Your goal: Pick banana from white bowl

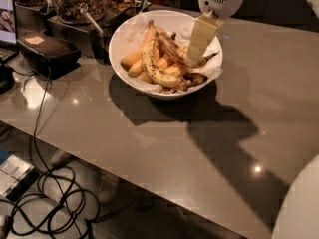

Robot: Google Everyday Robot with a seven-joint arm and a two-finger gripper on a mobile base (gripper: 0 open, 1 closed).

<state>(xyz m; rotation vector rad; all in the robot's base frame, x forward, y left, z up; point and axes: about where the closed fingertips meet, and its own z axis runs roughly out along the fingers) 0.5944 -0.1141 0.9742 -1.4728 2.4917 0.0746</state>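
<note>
The white bowl [130, 22], lined with crumpled white paper, stands on the grey table at the back centre. The dark brown mottled banana [172, 48] lies across the top of the pile, its thin stem pointing right toward the rim. A yellower speckled banana [151, 66] and clean orange-yellow bananas [132, 59] lie left of and under it. My gripper [197, 53] reaches down into the bowl's right side from the white wrist above, right at the brown banana's right half, and hides part of it.
A black box [47, 54] and a glass jar of nuts [77, 1] stand left of the bowl. A laptop screen [6, 14] is at the far left. Cables [45, 193] lie on the floor below the table's front edge. A white robot part [299, 208] fills the bottom right.
</note>
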